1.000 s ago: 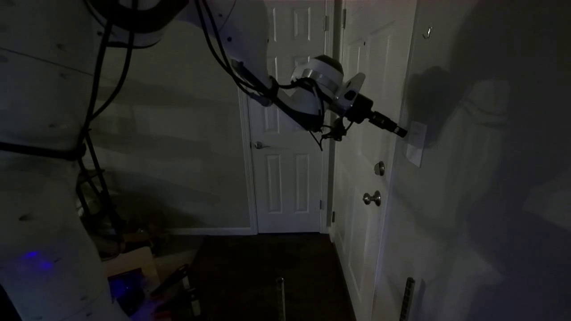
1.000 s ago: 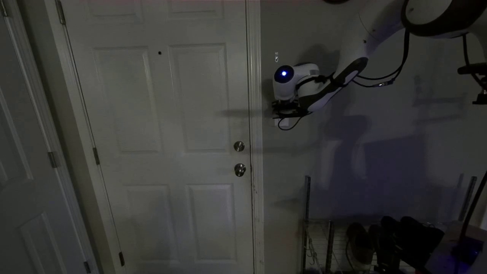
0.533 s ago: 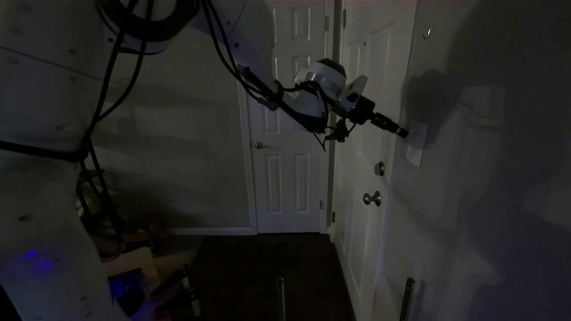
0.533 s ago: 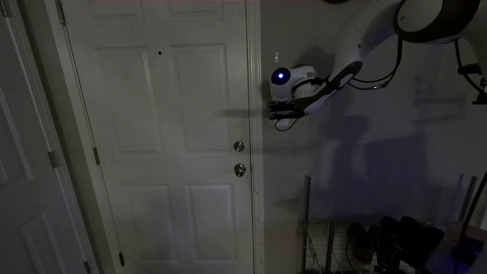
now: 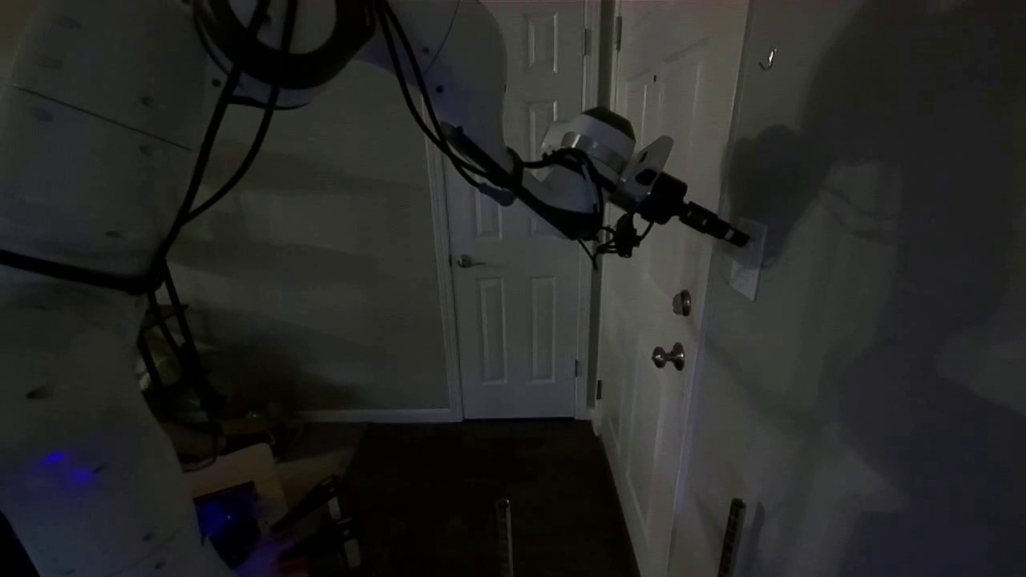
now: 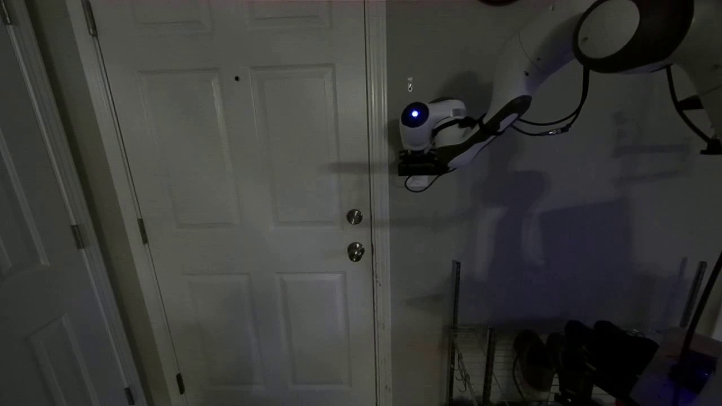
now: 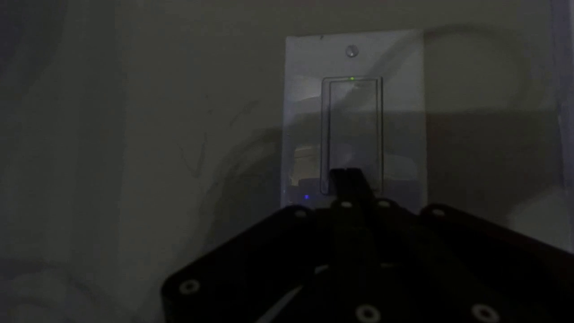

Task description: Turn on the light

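The light switch is a pale upright wall plate (image 7: pixel 309 98) with a tall rectangular paddle (image 7: pixel 354 116) and a tiny green dot at the paddle's top. It shows in both exterior views, as a plate beside the door (image 5: pixel 746 276) and a part-hidden one (image 6: pixel 418 181) below the wrist. My gripper (image 7: pixel 345 171) is shut and empty, its dark fingertips side by side over the paddle's lower part. In an exterior view the gripper's tip (image 5: pixel 741 237) overlaps the plate's upper half. I cannot tell whether it touches. No lamp is in view and the room is dark.
A white door (image 6: pixel 237 242) with a round knob (image 6: pixel 356 251) and a deadbolt (image 6: pixel 354 216) stands beside the plate. A small hook (image 6: pixel 410 84) is on the wall above. A wire rack (image 6: pixel 488 361) with dark shoes stands low by the wall. A cable (image 6: pixel 420 191) hangs below the wrist.
The arm has moved toward the wall. The fingertips have gone from just beside the plate's edge to overlapping the plate. The gripper stays shut. The room stays dark.
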`<act>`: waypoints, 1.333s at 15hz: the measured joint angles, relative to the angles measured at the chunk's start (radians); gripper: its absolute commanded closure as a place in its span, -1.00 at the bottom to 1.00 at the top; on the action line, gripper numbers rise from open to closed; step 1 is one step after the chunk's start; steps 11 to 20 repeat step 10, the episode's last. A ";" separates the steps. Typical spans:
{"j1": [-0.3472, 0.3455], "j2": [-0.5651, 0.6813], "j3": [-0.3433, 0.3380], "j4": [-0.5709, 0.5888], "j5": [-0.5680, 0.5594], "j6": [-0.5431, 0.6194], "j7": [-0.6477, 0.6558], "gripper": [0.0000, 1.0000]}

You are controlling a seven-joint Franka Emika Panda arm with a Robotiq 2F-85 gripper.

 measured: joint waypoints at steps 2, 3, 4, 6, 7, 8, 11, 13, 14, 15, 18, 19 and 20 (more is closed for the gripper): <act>-0.003 0.012 0.002 0.018 0.013 0.000 0.001 0.93; -0.003 0.014 0.002 0.021 0.020 0.000 0.001 0.93; -0.003 0.014 0.002 0.023 0.026 0.000 0.001 0.93; -0.003 0.014 0.002 0.024 0.034 0.000 0.001 0.93; -0.003 0.014 0.002 0.024 0.035 0.000 0.001 0.94; -0.003 0.014 0.002 0.024 0.039 0.000 0.004 0.93; -0.003 0.014 0.002 0.027 0.055 0.000 0.009 0.95; -0.003 0.014 0.002 0.027 0.055 0.000 0.009 0.95; -0.003 0.014 0.002 0.027 0.055 0.000 0.009 0.95; -0.003 0.014 0.002 0.027 0.055 0.000 0.009 0.95; -0.003 0.014 0.002 0.027 0.055 0.000 0.009 0.95; -0.003 0.014 0.002 0.027 0.055 0.000 0.009 0.95; -0.003 0.014 0.002 0.027 0.055 0.000 0.009 0.95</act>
